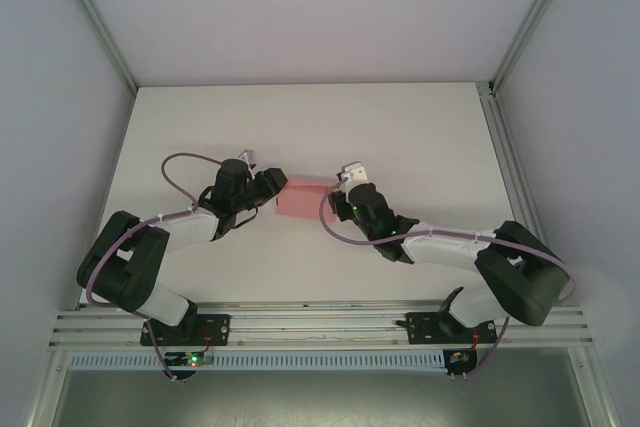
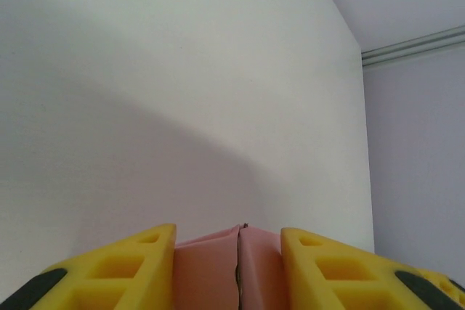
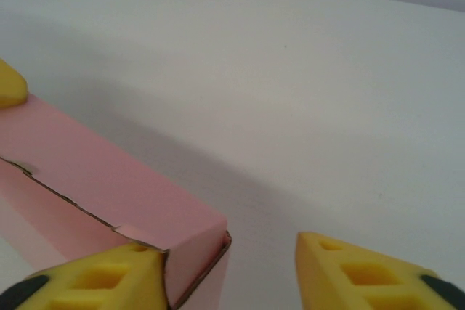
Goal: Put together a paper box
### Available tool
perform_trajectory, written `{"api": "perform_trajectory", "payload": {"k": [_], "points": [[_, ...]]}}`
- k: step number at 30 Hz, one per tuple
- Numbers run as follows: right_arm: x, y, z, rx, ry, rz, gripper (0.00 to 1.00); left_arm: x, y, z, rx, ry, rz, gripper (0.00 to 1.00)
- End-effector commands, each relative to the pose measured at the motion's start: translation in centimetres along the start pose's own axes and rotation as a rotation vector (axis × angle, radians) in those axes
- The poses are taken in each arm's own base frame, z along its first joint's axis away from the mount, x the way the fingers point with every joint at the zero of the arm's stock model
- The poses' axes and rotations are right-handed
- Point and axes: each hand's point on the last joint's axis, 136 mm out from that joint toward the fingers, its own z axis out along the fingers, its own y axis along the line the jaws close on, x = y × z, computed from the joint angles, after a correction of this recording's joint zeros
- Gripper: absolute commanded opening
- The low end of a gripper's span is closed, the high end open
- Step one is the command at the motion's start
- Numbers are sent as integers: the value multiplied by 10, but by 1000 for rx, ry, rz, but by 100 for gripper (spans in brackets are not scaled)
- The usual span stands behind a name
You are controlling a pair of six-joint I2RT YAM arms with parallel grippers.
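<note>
Two arms meet at the paper box (image 1: 305, 197), a folded pink rectangular shape over the middle of the white table (image 1: 400, 127). The left gripper (image 2: 227, 233) is clamped on its left end, pink card filling the jaws. The right gripper (image 3: 224, 246) has its jaws apart at the right end, one touching the box's corner, the other clear of it.
</note>
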Motion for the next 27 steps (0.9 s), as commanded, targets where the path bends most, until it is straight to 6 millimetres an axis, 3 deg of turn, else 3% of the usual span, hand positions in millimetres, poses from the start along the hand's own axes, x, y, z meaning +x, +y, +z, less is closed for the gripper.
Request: {"api": "perform_trajectory", "payload": {"k": [1, 10, 17, 20, 27], "points": [[-12, 26, -10, -172, -23, 83, 58, 65, 53, -4, -158, 193, 70, 30], [-30, 40, -24, -312, -68, 113, 81, 75, 54, -5, -170, 196, 163, 26], [-44, -5, -12, -113, -114, 252, 86, 77, 55, -5, -170, 196, 166, 27], [-21, -10, -3, -77, -35, 243, 80, 77, 56, -5, -174, 199, 163, 27], [73, -19, 1, -69, 140, 271, 65, 86, 63, -4, -182, 241, 174, 28]]}}
